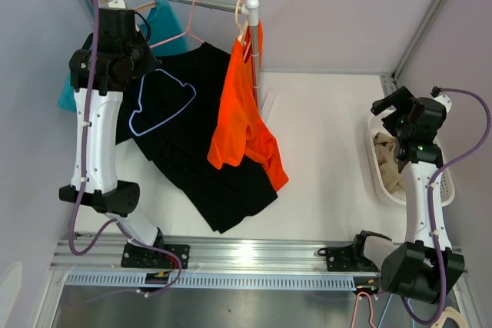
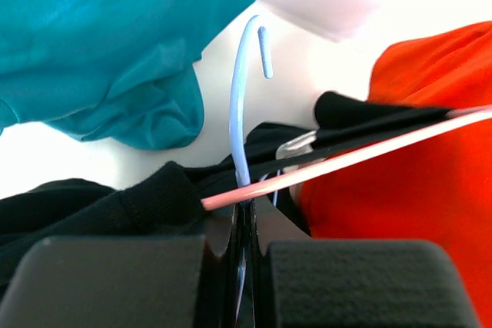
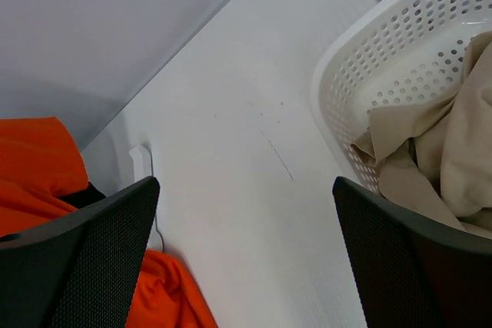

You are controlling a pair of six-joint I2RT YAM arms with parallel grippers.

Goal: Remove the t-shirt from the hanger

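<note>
Left gripper (image 2: pixel 244 251) is clamped on the neck of the pale blue hanger (image 2: pixel 238 120), with the black t-shirt (image 1: pixel 200 151) hanging behind it diagonally toward the near right of the table (image 1: pixel 330 151), so that arm's the close one, and the right gripper (image 3: pixel 244 197) sits spread open way over by the basket (image 3: pixel 361 74).

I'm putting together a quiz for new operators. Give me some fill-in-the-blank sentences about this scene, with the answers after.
1. The left gripper is closed on a light ____ hanger.
2. In the top view, that hanger lies over a ____ t-shirt.
3. The right gripper has its jaws ____.
4. The white basket beside it holds ____ cloth.
Missing words: blue; black; open; beige.
</note>
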